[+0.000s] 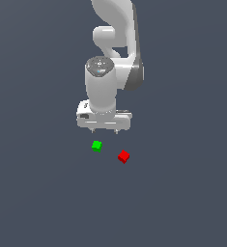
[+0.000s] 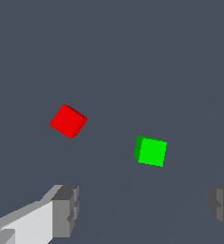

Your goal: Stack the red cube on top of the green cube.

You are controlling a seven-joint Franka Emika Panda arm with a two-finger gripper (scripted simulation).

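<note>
two cubes apart on the table, pincer wide and empty above them

pincer fingers fill the near edge of the wrist view, two of them, one grey pad on a white finger and the other grey pad at the opposite edge; they stand wide apart with nothing between them but bare table; one red cube and one green cube lie beyond the fingers, each resting flat on the dark grey surface; the two are near each other but not touching, with a clear strip of table between them; each is turned at its own angle, the red one more skewed than the green.

seen from the exterior view, one white arm hangs down with its pincer pointing at the table, above both cubes and touching neither; the green cube sits just beneath it, towards the exterior view's left; the red cube lies to the exterior view's right of the green one and a little nearer the camera; one arm, one pincer, two cubes in all.
</note>
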